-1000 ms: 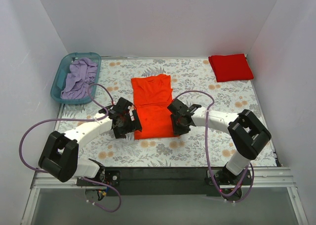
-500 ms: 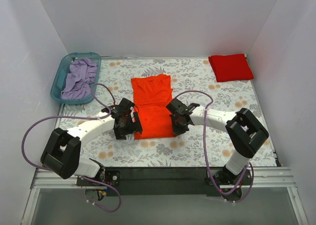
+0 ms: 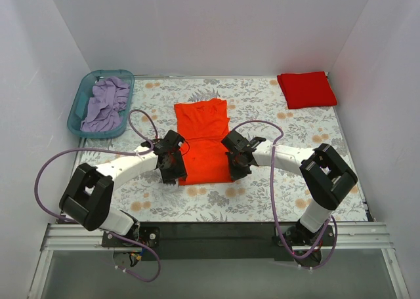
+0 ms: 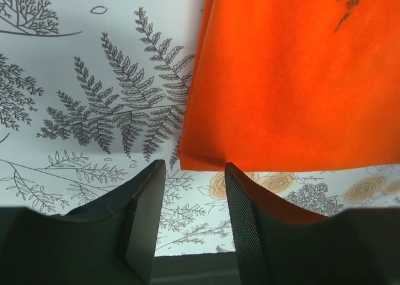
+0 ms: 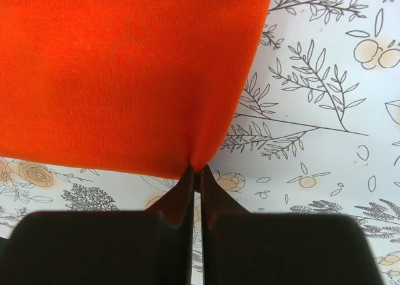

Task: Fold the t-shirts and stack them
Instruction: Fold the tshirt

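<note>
The orange t-shirt (image 3: 203, 140) lies in the middle of the surface (image 3: 282, 119), its long axis pointing away from both arms. The right hand (image 5: 195, 175), pressed together, pinches the near right corner. The left hand (image 4: 194, 172) stands half spread around the near left corner.

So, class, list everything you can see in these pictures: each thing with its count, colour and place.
orange shirt: 1, orange, flat at mid-table
red shirt: 1, red, folded, far right corner
basket: 1, teal, far left corner
cloth: 1, lilac, heaped in the basket
table: 1, white floral cover, under everything
cables: 2, purple, looping off the arms
left gripper: 1, black, jaws apart at the orange shirt's near left corner
right gripper: 1, black, shut on its near right corner
</note>
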You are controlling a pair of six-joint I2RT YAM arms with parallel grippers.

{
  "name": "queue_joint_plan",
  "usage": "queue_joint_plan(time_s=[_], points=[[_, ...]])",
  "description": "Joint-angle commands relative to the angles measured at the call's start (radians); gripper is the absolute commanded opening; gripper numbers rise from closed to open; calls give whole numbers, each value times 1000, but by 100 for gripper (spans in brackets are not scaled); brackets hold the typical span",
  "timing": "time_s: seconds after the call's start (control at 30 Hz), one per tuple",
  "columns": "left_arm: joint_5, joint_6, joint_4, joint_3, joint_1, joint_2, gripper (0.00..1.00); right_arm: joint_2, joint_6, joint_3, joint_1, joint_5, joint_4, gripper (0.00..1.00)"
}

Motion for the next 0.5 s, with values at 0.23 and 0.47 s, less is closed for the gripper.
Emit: queue_joint_plan(time_s=[0.23,0.47], points=[[-61,-15,-14,40,-38,97,41,75,-3,-69,12,2,-22,1],[-70,-21,-20,31,-50,139,33,83,-5,-66,12,-3,-22,1]])
